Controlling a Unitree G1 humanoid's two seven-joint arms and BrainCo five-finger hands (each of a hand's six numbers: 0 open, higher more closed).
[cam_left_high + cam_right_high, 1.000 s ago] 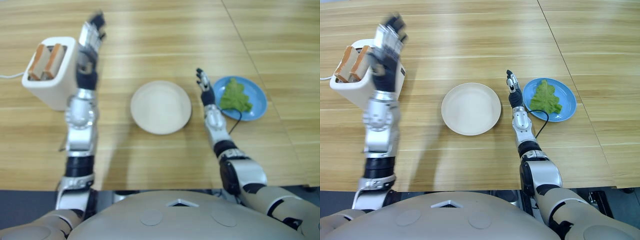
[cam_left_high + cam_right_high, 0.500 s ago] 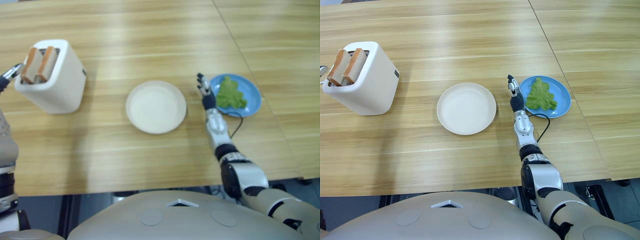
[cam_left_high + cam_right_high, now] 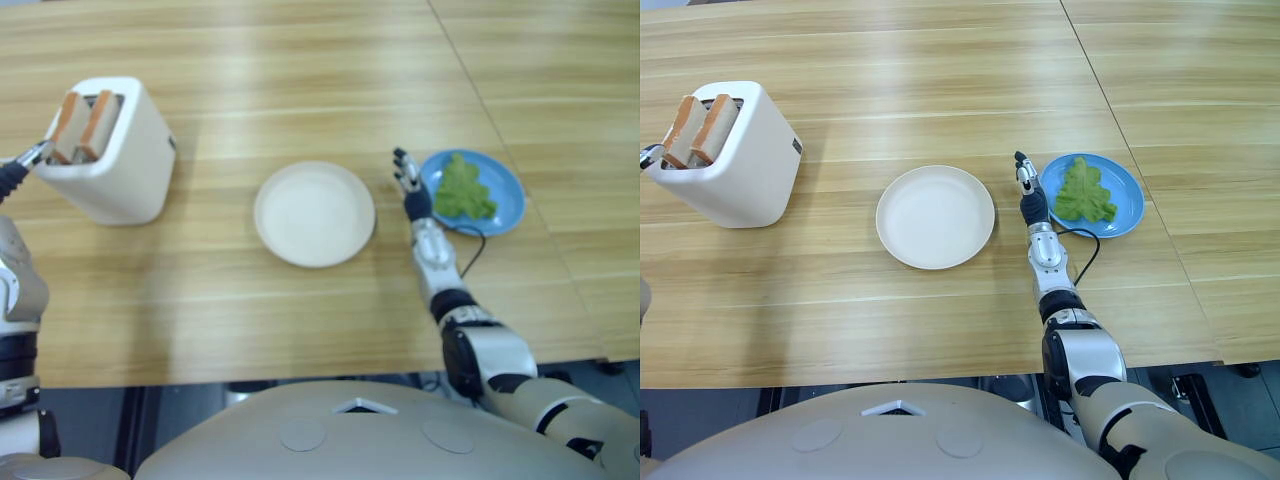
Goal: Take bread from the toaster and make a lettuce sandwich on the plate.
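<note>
1. Your right hand (image 3: 1028, 196) is edge-on above the table (image 3: 940, 80), fingers straight and pressed together, holding nothing.
2. Just to that hand's right is the blue plate (image 3: 1131, 208) with the lettuce (image 3: 1080, 190) lying on it. Your fingertips are close to its left rim.
3. To that hand's left, near but apart, lies the cream plate (image 3: 935, 216).
4. Your left hand (image 3: 12, 176) is just beside the toaster (image 3: 740, 170). Its fingers are open.
5. Right of your left hand, two bread slices (image 3: 700, 128) stand upright in the toaster's slots.
6. A black cable (image 3: 1087, 255) loops beside your right wrist.
</note>
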